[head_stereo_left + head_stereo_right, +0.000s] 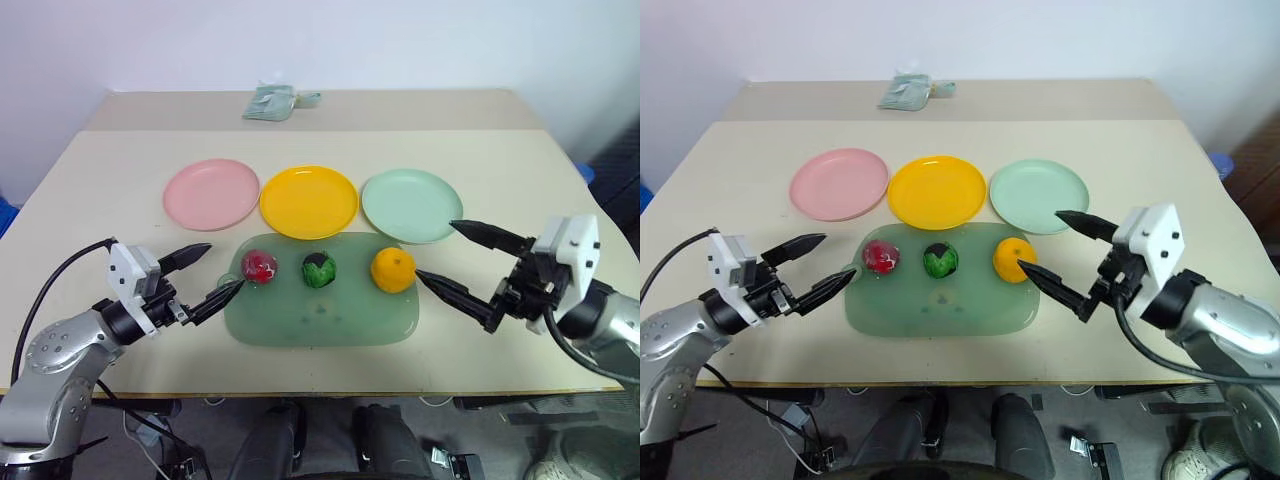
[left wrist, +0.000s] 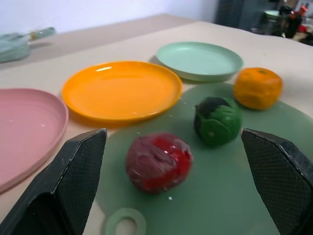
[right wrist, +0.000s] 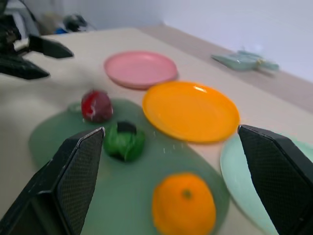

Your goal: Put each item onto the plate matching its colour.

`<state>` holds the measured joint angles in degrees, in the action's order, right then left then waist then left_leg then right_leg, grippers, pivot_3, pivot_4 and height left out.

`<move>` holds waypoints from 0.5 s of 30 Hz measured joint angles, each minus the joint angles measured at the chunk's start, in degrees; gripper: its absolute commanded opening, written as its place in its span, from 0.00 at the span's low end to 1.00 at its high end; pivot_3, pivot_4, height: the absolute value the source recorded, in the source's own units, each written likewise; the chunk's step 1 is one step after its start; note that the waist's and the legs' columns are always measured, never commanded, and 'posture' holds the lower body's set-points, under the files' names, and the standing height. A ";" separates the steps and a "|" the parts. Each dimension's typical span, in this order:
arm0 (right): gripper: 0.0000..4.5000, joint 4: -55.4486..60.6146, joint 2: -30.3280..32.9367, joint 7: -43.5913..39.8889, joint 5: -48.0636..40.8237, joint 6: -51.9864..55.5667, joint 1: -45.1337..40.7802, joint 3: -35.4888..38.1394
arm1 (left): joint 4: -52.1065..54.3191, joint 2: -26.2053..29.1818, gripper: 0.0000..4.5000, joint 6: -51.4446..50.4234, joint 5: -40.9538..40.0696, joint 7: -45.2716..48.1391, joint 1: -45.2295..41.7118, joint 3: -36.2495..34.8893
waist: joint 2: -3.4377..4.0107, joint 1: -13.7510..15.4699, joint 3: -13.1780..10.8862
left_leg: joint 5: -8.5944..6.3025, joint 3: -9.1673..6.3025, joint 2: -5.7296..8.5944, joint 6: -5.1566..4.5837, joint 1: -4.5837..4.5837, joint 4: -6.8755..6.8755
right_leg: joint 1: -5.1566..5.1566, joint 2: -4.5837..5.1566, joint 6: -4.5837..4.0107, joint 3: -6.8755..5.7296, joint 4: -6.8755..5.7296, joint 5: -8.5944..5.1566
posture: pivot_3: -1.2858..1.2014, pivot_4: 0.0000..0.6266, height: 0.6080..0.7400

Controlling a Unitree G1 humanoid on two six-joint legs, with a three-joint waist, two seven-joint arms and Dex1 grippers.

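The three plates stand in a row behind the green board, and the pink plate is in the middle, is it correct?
Not quite. The yellow plate is in the middle; the pink plate is at the robot's left end. The left eye view shows it.

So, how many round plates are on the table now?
3, in a row behind the green board: the pink plate on the left, the yellow plate in the middle, the mint green plate on the right. None seems hidden.

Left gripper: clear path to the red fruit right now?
Probably yes. The left gripper is open beside the red fruit, which sits on the green board with nothing between them.
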<state>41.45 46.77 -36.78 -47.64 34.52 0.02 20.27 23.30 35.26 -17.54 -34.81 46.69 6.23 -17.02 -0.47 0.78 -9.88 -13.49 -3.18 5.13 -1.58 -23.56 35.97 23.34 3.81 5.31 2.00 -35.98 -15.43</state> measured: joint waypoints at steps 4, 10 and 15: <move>0.99 -5.39 -0.04 -5.41 2.96 -2.36 -4.52 -6.26 | -0.07 -1.13 1.00 -1.75 -0.04 -1.98 -0.91 0.94 | -0.06 0.04 -0.03 | 0.01 -0.01 0.00 -0.07 -0.03 0.01 | 0.01 0.01 0.03 -0.07 0.01 0.02 | 0.52 0.24 1.00; 0.99 -11.81 -0.02 -15.87 6.66 -7.45 -6.61 -11.39 | -0.21 -0.49 1.00 -6.82 -0.06 -5.04 -2.61 1.76 | -0.05 -0.01 -0.04 | 0.01 -0.01 0.00 -0.07 -0.02 0.05 | 0.01 0.01 0.07 -0.10 -0.03 0.05 | 0.52 0.24 1.00; 0.99 -18.55 -0.63 -22.26 10.74 -12.75 -7.54 -14.17 | -0.22 -0.49 1.00 -8.22 -0.01 -5.64 -3.21 2.76 | -0.06 -0.02 -0.04 | -0.04 -0.02 0.00 0.02 -0.02 0.09 | 0.00 0.01 0.06 -0.10 -0.04 0.09 | 0.52 0.24 1.00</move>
<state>22.90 46.14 -59.04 -36.89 21.77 -7.52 6.11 23.08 34.77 -25.77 -34.81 41.05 3.02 -14.26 -0.53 0.76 -9.92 -13.53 -3.19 5.13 -1.56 -23.57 36.06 23.34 3.82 5.37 1.91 -36.02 -15.34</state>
